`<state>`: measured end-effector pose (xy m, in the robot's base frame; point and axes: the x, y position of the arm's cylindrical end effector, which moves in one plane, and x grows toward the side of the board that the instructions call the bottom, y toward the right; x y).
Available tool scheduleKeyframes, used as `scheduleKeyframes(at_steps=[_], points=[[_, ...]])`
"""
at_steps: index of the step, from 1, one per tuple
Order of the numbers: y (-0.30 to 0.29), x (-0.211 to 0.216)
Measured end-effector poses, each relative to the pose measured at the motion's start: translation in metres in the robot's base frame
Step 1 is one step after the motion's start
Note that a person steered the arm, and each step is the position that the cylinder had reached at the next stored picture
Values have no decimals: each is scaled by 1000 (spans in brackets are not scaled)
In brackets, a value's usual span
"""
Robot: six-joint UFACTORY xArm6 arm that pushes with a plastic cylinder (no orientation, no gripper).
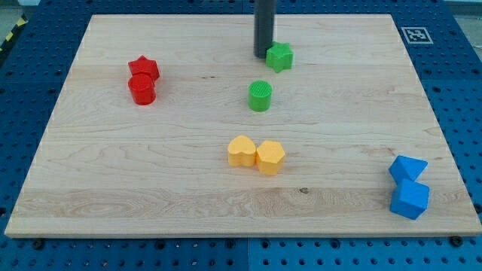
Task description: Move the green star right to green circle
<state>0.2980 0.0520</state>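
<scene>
The green star lies near the view's top, just right of centre. The green circle stands a little below it and slightly to its left, apart from it. My tip rests on the board at the star's left side, touching or nearly touching it. The dark rod rises straight up out of the view's top.
A red star and a red cylinder touch at the view's left. A yellow heart and a yellow hexagon touch below centre. Two blue blocks sit touching at the bottom right near the wooden board's edge.
</scene>
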Motion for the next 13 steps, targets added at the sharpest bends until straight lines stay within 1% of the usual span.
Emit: scheduleKeyframes(at_steps=[1,2,3,4,5,7,8,10,11,13], points=[[30,17],[36,28],[65,-7],[84,10],[74,29],[74,17],[74,39],[63,69],[60,78],[47,79]])
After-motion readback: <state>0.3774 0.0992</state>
